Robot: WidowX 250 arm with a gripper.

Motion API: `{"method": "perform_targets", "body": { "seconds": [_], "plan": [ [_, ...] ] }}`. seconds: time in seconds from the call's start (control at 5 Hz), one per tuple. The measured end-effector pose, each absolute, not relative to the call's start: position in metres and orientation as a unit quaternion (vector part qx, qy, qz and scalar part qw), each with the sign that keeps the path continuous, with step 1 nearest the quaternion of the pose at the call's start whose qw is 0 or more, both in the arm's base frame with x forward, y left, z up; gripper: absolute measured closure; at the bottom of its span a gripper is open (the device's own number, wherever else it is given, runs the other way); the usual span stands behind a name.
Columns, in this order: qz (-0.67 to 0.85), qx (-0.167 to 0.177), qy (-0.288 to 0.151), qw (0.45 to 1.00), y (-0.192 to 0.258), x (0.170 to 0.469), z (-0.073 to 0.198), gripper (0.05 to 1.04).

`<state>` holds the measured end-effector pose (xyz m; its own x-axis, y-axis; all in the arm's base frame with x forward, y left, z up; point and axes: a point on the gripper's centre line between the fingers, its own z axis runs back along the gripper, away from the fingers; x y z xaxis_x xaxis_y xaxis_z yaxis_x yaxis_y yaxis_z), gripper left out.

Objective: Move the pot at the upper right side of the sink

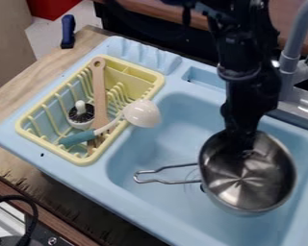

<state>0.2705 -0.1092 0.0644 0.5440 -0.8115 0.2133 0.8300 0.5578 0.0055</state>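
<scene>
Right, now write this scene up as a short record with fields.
pot: metal, open side up, in the right part of the blue sink
pot handle: wire, pointing left
claw: at the pot's far rim
rack: yellow, left of the basin
rack contents: wooden utensil, brush, ladle reaching over the edge
faucet: grey, upper right

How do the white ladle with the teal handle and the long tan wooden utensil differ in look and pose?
The ladle is white and teal; the wooden utensil is plain tan. The ladle's bowl juts past the rim of the yellow rack, while the utensil's holed end lies by the rack's far corner. The ladle crosses on top; the utensil lies beneath. Both rest in the rack.
</scene>
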Motion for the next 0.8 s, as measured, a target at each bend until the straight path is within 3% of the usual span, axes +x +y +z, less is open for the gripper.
{"method": "perform_targets", "body": {
  "seconds": [0.4, 0.8],
  "plan": [
    [-0.328, -0.011, -0.074, 0.942, -0.102, 0.28, 0.063, 1.023],
    [-0.144, 0.016, -0.089, 0.985, -0.08, 0.29, 0.061, 1.023]
  ]
}}
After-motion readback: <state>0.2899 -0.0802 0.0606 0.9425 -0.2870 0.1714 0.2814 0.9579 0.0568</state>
